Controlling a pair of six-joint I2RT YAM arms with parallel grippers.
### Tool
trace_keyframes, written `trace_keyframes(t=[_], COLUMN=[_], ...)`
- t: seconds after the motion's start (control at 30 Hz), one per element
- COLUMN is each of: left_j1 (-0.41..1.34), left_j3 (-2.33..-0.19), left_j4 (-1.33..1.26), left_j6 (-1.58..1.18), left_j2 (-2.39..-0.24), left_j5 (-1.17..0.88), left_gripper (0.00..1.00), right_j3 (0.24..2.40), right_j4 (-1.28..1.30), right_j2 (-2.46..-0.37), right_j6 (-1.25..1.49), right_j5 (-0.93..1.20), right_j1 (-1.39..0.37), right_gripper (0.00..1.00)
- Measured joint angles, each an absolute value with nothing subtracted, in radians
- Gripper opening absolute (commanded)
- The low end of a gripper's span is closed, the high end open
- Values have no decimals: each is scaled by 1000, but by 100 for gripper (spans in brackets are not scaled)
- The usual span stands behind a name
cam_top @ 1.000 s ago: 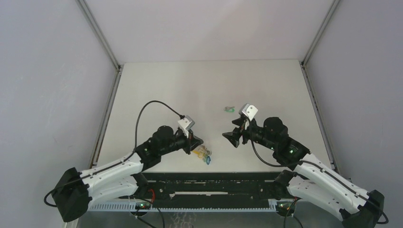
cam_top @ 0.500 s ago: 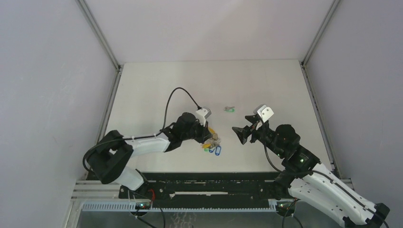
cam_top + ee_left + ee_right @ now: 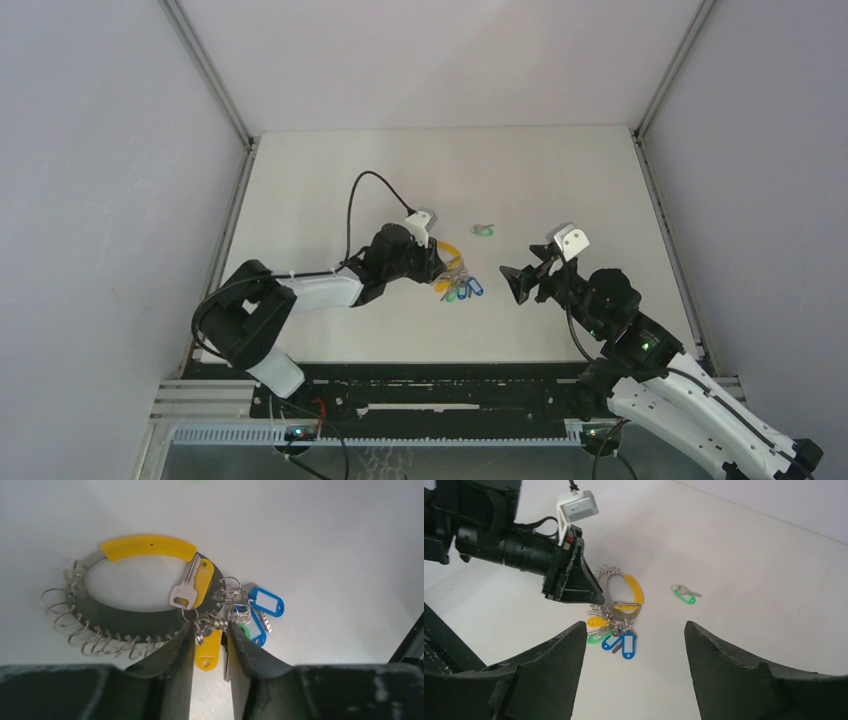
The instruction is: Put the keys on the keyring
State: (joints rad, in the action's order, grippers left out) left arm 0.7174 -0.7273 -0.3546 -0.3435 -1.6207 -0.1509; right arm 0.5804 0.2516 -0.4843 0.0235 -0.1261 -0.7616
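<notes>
Your left gripper (image 3: 210,627) has its jaws nearly together. They're opening at the keyring's near edge, right where the little split rings bunch up. A yellow key tag (image 3: 207,655) shows through the thin slit between the 2 fingers.

The keyring lies on the table (image 3: 400,170) roughly mid-table, just in front of that gripper. The yellow band is on the far side, and a darker band with a row of wire loops runs round the rest.

The keys (image 3: 267,602) hang in a clump at the gripper end. I can make out 2 blue tags, 1 green one mostly buried, and 1 silver key with a yellow head lying across the loop.

There's also 1 loose green key (image 3: 685,596) sitting by itself farther back and to the right, apart from the ring.

Your right gripper (image 3: 512,285) is off to the right of the clump and pointed at it. Its jaws are spread wide with nothing between them, and it's not touching the keys.
</notes>
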Motion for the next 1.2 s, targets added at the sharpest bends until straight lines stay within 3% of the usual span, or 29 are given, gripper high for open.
trace_keyframes(t=[0.13,0.17,0.2,0.23,0.7,0.9,1.2], left_j1=[716,715,713,711,432,344,337], left_j3=[-678,-672,-667,-664,-546,-556,-627], left_j4=[-344,-336,-327,-318,-2,197,424], left_j6=[-358,-356,-357,-358,-462,-480,-381], left_j2=[-1512,-1483,-1447,-1411,-818,-506,-271], left_j5=[-111,-103,-91,-77,56,194,440], left_gripper=[64,76,97,100,100,100,100], right_j3=[580,580,580,580,595,642,669], right_j4=[252,252,252,252,387,491,578], right_j2=[-487,-488,-488,-489,-485,-500,-411], right_j6=[26,27,29,32,155,202,216], right_j5=[-135,-139,-142,-148,-401,-512,-566], right_j1=[-762,-762,-762,-762,-751,-696,-556], right_gripper=[75,76,77,78,97,98,100])
